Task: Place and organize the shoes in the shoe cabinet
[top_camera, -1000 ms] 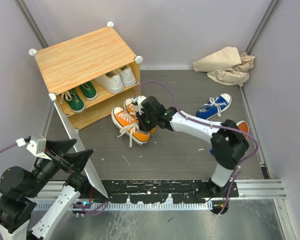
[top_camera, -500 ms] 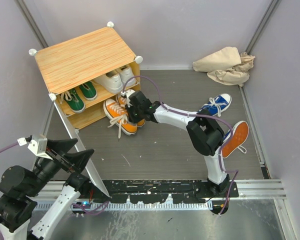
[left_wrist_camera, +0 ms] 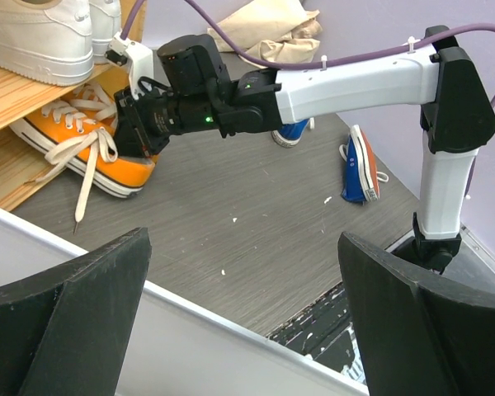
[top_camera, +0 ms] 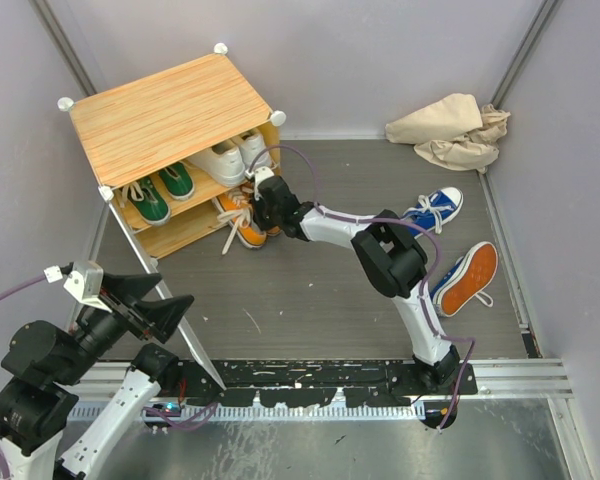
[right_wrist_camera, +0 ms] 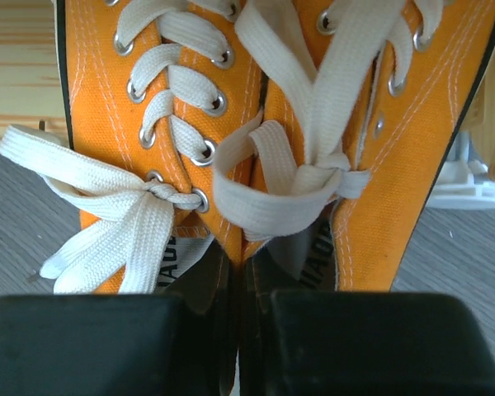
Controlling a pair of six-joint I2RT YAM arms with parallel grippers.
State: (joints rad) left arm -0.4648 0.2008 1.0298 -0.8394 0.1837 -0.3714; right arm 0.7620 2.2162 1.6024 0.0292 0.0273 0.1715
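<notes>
at ten o'clock in the top view, the cabinet (top_camera: pixel 160 115) holds two green shoes (top_camera: pixel 160 192) and two white shoes (top_camera: pixel 230 157) on its upper shelf (top_camera: pixel 201 181). the right gripper (top_camera: pixel 265 207) is clamped on the heels of two orange shoes (top_camera: pixel 240 222), half inside the lower shelf (top_camera: pixel 185 232). two blue shoes (top_camera: pixel 430 211) at three o'clock are not yet shelved. the left gripper (left_wrist_camera: pixel 243 239) gapes, empty.

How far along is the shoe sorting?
Done: green pair and white pair sit on the upper shelf of the cabinet. In hand: right gripper shut on the orange pair at the lower shelf's mouth. To do: two blue shoes on the floor, one on its side.
</notes>
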